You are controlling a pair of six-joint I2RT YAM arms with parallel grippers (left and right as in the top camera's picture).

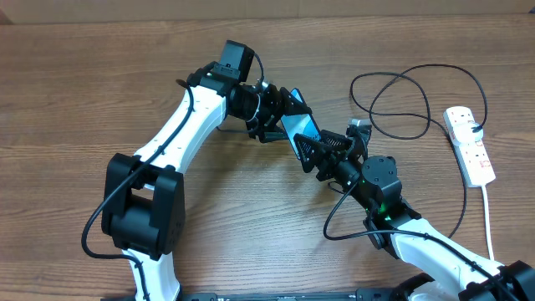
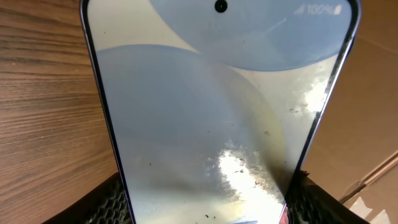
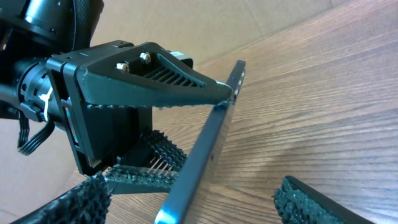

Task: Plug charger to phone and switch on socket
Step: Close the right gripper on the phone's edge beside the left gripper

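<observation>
The phone (image 1: 299,125) is held tilted above the table, screen lit pale blue-white. My left gripper (image 1: 280,113) is shut on it; in the left wrist view the screen (image 2: 211,112) fills the frame and the fingers (image 2: 205,208) clamp its two long edges. My right gripper (image 1: 316,155) is open at the phone's other end; in the right wrist view its fingers (image 3: 199,205) stand wide apart on either side of the phone's dark edge (image 3: 205,146). The charger cable (image 1: 352,87) lies looped at the back right; I cannot make out its tip. The socket strip (image 1: 470,144) lies at the far right.
The strip's thick white cord (image 1: 488,217) runs toward the front edge. A brown cardboard surface (image 1: 334,7) borders the far side of the wooden table (image 1: 84,100).
</observation>
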